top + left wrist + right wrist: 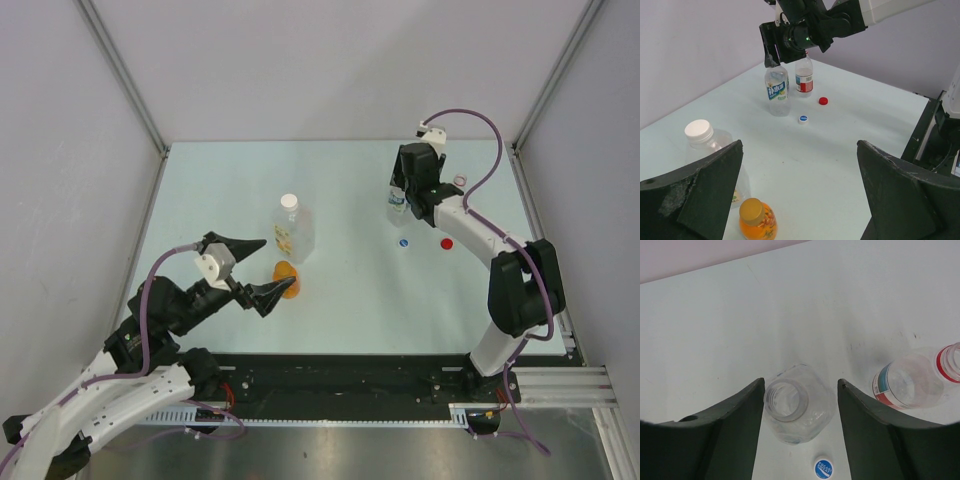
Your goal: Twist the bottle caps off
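A large clear bottle (291,231) with a white cap (698,131) stands mid-table. My left gripper (800,145) is open and empty, just left of it and above a small orange bottle (756,220). My right gripper (800,382) is open, its fingers either side of the uncapped blue-label bottle (796,405), which stands upright. The red-label bottle (912,385) stands beside it, also without a cap. The blue cap (404,242) and the red cap (446,243) lie loose on the table near these two bottles.
The orange bottle (286,278) has a yellow cap and stands just in front of the large bottle. Grey walls close the table on the left, back and right. The right arm (520,285) reaches from the near right edge.
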Controlling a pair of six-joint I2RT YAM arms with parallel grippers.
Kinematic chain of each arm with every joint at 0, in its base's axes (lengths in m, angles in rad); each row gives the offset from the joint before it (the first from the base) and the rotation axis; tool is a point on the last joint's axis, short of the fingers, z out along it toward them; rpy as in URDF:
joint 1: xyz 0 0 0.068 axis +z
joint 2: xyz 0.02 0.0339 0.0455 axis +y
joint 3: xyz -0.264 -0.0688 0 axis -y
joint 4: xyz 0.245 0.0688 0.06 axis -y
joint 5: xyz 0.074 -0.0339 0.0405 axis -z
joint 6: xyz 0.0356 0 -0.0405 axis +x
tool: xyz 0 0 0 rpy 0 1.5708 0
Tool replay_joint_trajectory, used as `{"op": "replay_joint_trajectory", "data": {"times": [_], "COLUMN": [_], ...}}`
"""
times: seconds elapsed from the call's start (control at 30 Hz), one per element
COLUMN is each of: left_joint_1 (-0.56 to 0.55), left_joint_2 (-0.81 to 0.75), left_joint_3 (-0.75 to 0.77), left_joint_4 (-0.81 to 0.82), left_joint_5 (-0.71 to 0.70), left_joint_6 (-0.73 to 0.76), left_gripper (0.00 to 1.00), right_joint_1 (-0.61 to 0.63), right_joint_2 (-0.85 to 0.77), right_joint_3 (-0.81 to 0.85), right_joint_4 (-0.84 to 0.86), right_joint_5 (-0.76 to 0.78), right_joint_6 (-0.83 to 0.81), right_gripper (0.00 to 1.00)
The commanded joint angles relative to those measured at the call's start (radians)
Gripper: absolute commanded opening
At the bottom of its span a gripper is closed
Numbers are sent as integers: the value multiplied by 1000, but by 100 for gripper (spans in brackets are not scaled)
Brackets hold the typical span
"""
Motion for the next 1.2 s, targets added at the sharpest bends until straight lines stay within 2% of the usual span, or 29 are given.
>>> {"op": "replay_joint_trajectory", "data": {"times": [0.0,0.27,0.4,0.47,0.57,0.6,0.7,0.77,0.97,1.17], "left_joint_1": [4,4,6,2,4,4,13,36,122,157], "left_joint_2": [6,15,2,-7,13,25,103,148,150,118], "left_joint_3": [-7,2,5,1,4,11,53,76,74,54], "left_joint_4": [26,28,28,32,10,-9,-98,-156,-236,-343], "left_joint_5": [-1,-4,-35,-107,-327,-443,-565,-605,-598,-619], "left_joint_6": [15,15,9,1,-48,-75,-141,-180,-293,-336], "left_gripper": [100,100,100,100,100,100,100,100,100,100], "right_joint_1": [-3,11,112,167,279,307,385,404,473,497], "right_joint_2": [-65,-155,-235,-287,-333,-339,-352,-341,-255,-114], "right_joint_3": [47,47,46,44,23,15,0,-14,-12,46], "right_joint_4": [23,-19,-49,-56,-38,-35,-7,42,181,211], "right_joint_5": [5,12,48,31,-102,-125,-204,-272,-307,-305], "right_joint_6": [6,17,-12,-21,-51,-55,-2,32,-5,-9], "right_gripper": [64,65,65,65,65,65,67,70,80,83]}}
